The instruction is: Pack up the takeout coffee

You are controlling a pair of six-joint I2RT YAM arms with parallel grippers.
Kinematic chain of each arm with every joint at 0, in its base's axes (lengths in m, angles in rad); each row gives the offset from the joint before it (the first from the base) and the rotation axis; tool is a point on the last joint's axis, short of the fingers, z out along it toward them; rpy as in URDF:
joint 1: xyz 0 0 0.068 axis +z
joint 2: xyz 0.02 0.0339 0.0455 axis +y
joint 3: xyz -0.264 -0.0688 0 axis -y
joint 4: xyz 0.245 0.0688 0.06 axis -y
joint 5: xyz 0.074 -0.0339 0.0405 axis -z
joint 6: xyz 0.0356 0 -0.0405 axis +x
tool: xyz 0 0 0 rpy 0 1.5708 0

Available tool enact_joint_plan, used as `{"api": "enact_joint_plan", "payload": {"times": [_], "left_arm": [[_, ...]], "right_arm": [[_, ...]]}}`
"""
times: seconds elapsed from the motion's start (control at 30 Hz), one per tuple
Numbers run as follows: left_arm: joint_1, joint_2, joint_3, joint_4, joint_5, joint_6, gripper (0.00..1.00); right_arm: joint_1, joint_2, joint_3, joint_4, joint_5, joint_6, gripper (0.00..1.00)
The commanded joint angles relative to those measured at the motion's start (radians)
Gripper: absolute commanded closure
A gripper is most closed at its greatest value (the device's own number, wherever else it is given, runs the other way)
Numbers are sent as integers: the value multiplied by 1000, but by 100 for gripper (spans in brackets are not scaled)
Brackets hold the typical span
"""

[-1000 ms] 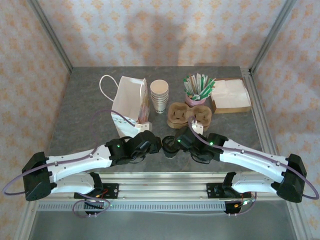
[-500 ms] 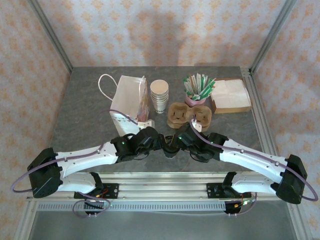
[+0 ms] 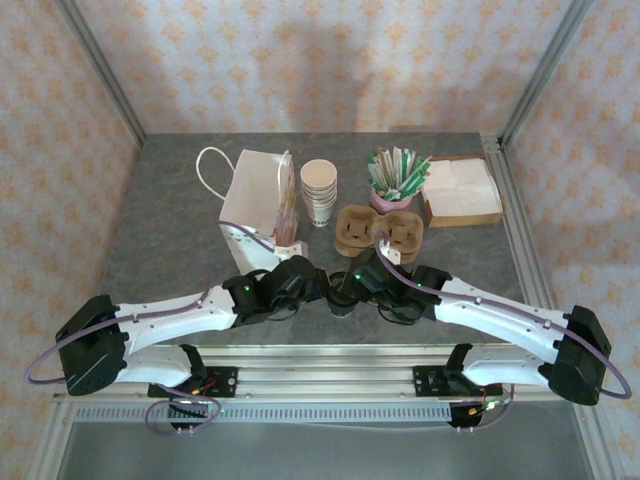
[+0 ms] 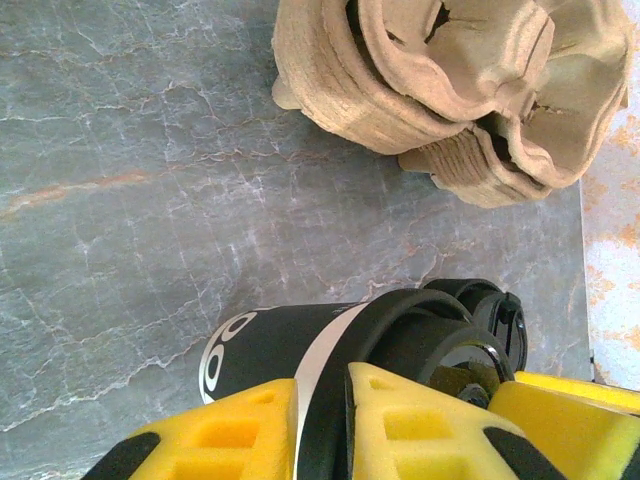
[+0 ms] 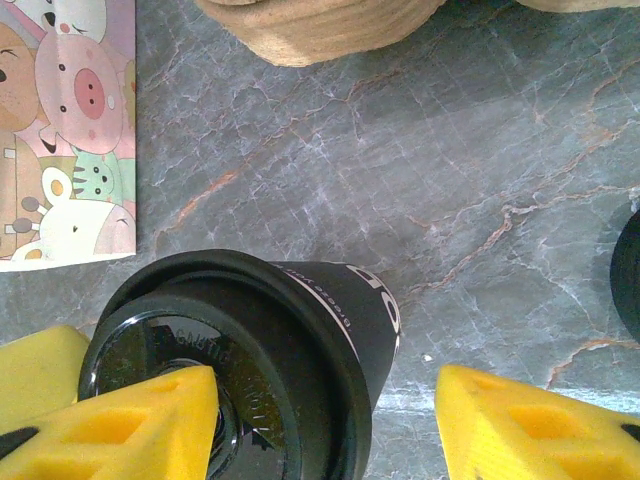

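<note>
The takeout coffee (image 3: 342,299) is a black cup with a white band and a black lid, standing near the table's front edge between both grippers. My left gripper (image 3: 326,291) reaches it from the left. In the left wrist view its yellow pads (image 4: 250,430) stand almost together, with the lid's rim (image 4: 420,320) pinched between them above the cup wall (image 4: 250,350). My right gripper (image 3: 358,286) comes from the right and stands open. One of its fingers (image 5: 120,430) lies over the lid (image 5: 200,330); the other stands well clear of the cup's side (image 5: 350,300).
A white paper bag (image 3: 258,195) with cartoon animals on its side (image 5: 70,130) stands behind the left arm. A stack of beige cups (image 3: 319,190), a cardboard cup carrier (image 3: 378,230), a pink pot of stirrers (image 3: 395,175) and white napkins (image 3: 460,192) sit behind.
My left arm has swung right, up to the cup, and its jaws have narrowed onto the lid's rim. The right arm has barely shifted.
</note>
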Motion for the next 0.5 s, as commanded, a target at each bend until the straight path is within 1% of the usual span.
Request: {"api": "enact_joint_plan", "payload": {"times": [0.0,0.13,0.27,0.47], "left_arm": [[1,0,-32,-19,13,-14,80],[-12,21,-15,-32,24,-10,80],[-43,38,0,-61,1,-5,80],[-67,67,-39,-62,-9,-32,80]], "right_arm": [[-4,4,-18,-7,5,-16,41],[-4,7,-23,-17,13,-19,41],[-5,7,-39,-21,16,-19,41],[-4,22,-59,-45,15,-19,41]]}}
